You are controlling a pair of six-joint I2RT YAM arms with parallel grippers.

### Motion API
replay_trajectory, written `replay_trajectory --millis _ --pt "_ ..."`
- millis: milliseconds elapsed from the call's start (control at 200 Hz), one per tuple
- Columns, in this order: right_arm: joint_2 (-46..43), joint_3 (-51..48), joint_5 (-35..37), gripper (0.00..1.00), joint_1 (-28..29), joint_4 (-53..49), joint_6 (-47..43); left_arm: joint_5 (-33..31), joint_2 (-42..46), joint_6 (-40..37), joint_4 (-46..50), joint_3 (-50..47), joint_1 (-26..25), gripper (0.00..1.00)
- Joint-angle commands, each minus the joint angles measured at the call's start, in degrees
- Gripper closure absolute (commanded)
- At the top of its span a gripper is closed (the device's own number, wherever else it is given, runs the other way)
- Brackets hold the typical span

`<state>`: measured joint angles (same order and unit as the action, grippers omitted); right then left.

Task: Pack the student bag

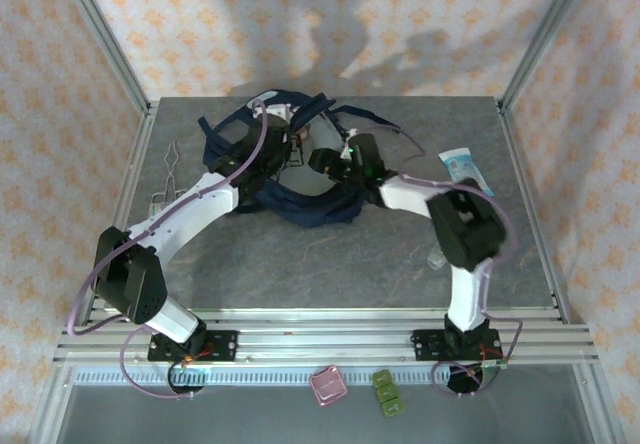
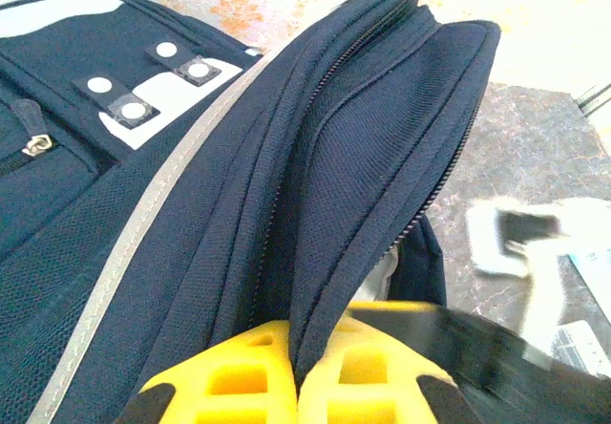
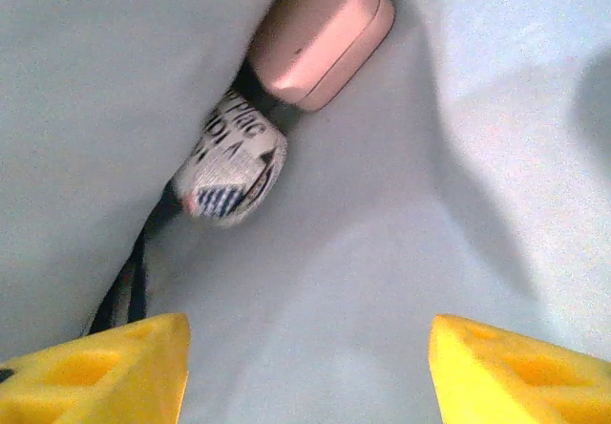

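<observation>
Right wrist: illegible packet (image 3: pixel 229 171) in bag (image 3: pixel 401 252)

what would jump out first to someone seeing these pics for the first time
The navy student bag sits at the far middle of the table, with both arms bent over it. The left gripper is shut on a fold of the bag's zipped edge. The right gripper hangs open over pale lining, where a pink case and a small printed packet lie.
</observation>
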<state>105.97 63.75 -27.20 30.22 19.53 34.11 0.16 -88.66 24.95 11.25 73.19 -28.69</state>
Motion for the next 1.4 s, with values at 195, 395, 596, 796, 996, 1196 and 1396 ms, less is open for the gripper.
replay_trajectory --millis 195,395,596,796,996,1196,1396 --pt "-24.8 -23.43 12.37 0.35 0.53 -8.47 -6.18 -0.86 -11.23 13.15 -10.04 8.22 -7.92 1.0" --pt "-32.6 -31.52 15.63 0.35 2.59 -4.8 -4.13 -0.65 -22.91 15.22 -10.13 21.85 -11.55 1.0" --pt "-34.4 -32.35 17.55 0.35 6.43 -4.46 -4.34 -0.6 -20.2 13.77 -9.01 22.03 -11.48 0.45" --pt "-34.25 -32.96 16.9 0.34 9.87 0.51 -5.51 -2.93 0.66 14.93 -25.34 -9.34 -7.9 0.24" --pt "-31.99 -31.03 18.45 0.33 11.0 2.79 -6.18 -2.37 11.65 15.26 -33.16 -28.3 -2.27 0.19" --pt "-29.52 -30.34 15.49 0.33 11.35 4.78 -4.76 1.75 11.15 24.61 -36.87 -35.81 5.28 0.21" --pt "-30.35 -30.85 16.27 0.33 11.36 3.99 -5.1 6.15 5.14 29.54 -43.84 -35.71 8.02 0.24"
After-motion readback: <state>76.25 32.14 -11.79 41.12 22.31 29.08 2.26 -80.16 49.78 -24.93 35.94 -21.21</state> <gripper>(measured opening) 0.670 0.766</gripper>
